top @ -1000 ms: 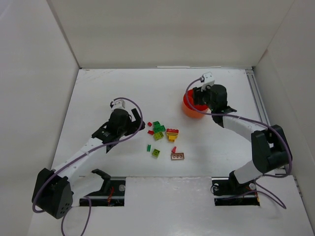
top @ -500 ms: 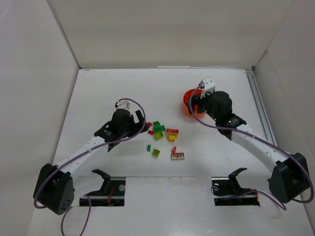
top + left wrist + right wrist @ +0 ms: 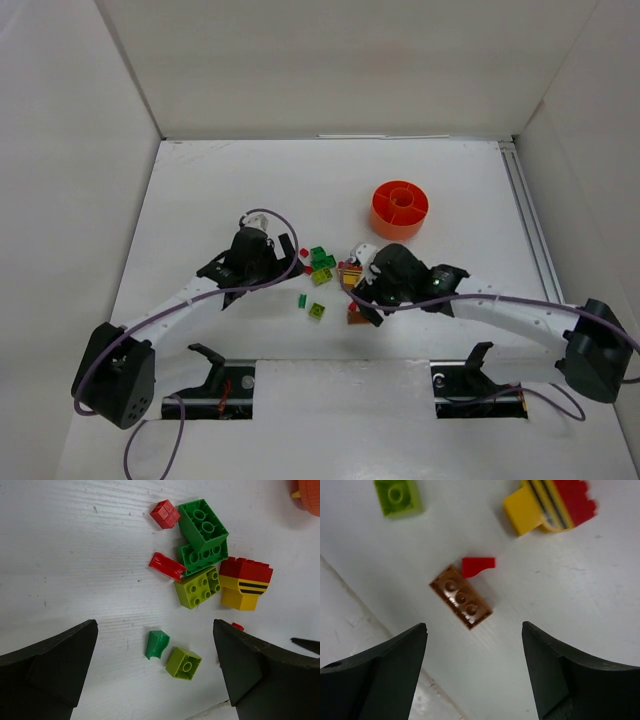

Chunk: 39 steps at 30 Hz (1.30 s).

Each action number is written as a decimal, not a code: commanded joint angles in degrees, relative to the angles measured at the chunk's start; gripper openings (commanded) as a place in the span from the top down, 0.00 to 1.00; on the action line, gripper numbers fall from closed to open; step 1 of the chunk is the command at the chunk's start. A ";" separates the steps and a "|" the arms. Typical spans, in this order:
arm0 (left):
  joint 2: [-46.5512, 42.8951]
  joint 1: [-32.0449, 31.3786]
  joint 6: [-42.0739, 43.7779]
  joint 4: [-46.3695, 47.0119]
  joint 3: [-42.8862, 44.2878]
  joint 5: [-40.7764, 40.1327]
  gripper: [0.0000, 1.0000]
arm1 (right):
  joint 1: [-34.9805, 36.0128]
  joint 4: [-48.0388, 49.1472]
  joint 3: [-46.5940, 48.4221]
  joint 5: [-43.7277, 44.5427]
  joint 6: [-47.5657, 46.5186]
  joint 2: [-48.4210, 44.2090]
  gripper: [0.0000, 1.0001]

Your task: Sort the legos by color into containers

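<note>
R gripper point(image 3: 474, 630) hung over the brown brick point(image 3: 461, 597), fingers well apart, holding nothing. L gripper point(image 3: 154, 627) was wide open and empty above the legos point(image 3: 325, 265), loose on the table point(image 3: 220, 180). Bowl point(image 3: 378, 215) stood well apart, behind. Risk: red wedge point(image 3: 477, 566) touched the brick, which lay skew to the jaws, so closing might grab 2 colours or flick 1 off. Arms were near and could clash.

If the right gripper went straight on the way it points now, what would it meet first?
Probably the brown brick, framed by the open right gripper in its wrist view; height above it is unclear.
</note>
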 commanded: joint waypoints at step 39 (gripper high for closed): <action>-5.47 -0.73 -0.20 -3.16 1.35 -2.99 0.00 | 10.34 -1.33 3.93 6.39 5.29 19.84 0.65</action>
